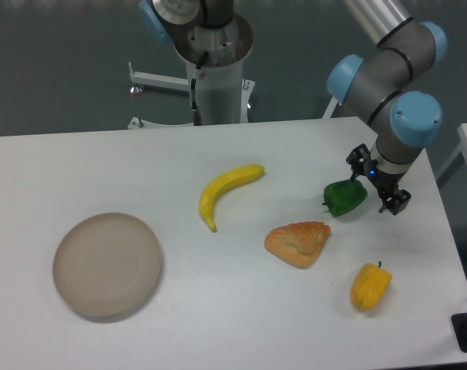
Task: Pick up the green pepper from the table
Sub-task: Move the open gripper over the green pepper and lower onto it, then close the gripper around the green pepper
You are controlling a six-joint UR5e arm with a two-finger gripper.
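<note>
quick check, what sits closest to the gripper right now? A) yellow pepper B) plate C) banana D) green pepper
D: the gripper hangs just right of the green pepper, while the yellow pepper lies lower down and the banana and plate are far off to the left.

Even, diffuse overhead light fills my feed; the white table [218,308] reads bright without blowing out. Around the round plate [107,265], my reference, the shadow is soft and thin, falling toward the near edge. Far right of the plate, the arm's metal tube [372,11] carries a pale glare streak. Behind the plate, the backdrop stays dim. Focus is slightly soft throughout.
</note>
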